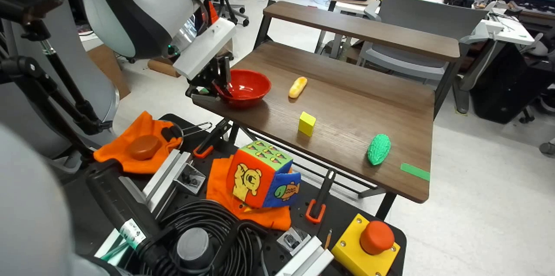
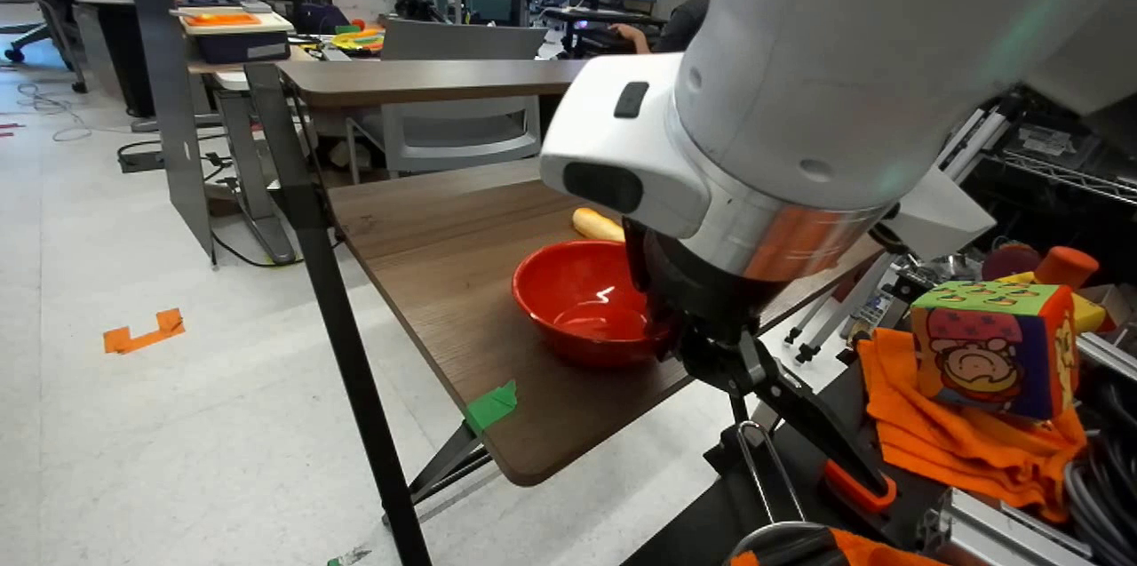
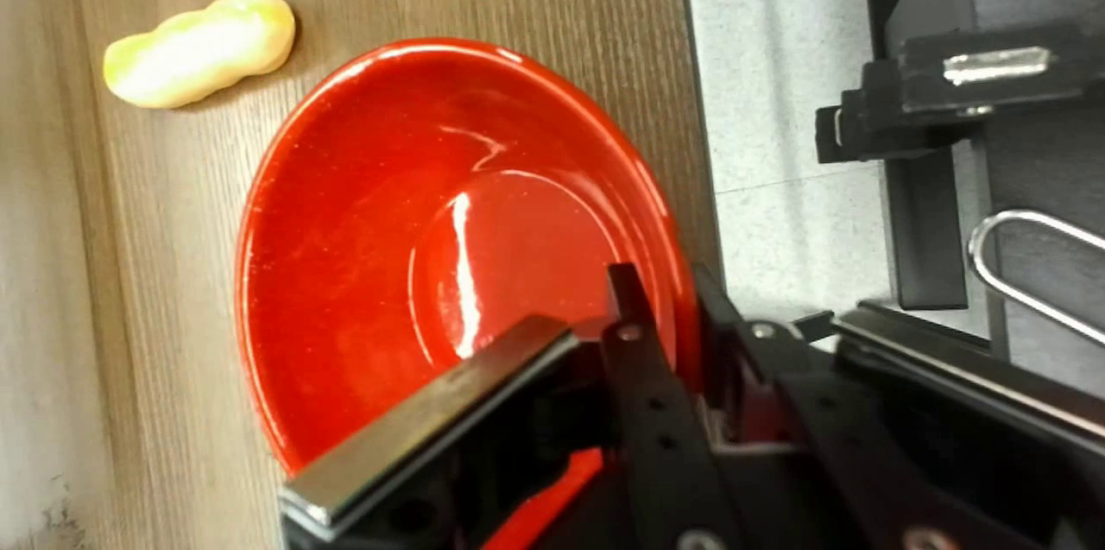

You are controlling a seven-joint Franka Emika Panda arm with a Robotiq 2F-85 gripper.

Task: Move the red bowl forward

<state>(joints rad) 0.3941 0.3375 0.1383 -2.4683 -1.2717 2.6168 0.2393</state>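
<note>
The red bowl (image 1: pixel 249 87) is at the table's near corner, close to the edge; it also shows in an exterior view (image 2: pixel 577 295). I cannot tell for sure whether its base fully touches the wood. In the wrist view, the bowl (image 3: pixel 414 213) fills the middle. My gripper (image 3: pixel 665 274) is opening around its rim at the table-edge side, one finger inside the bowl and one outside. The fingertips inside are partly hidden in an exterior view (image 1: pixel 225 89). A small yellow block (image 1: pixel 307 123) and a green bumpy object (image 1: pixel 379 149) stand apart from the bowl.
A pale yellow oblong piece (image 1: pixel 298 87) lies on the wooden table (image 1: pixel 347 102) beside the bowl. A raised shelf (image 1: pixel 360 29) runs along the back. Black clamps (image 1: pixel 321 198) and a soft cube (image 1: pixel 260 176) are in front. Green tape (image 2: pixel 491 406) marks a corner.
</note>
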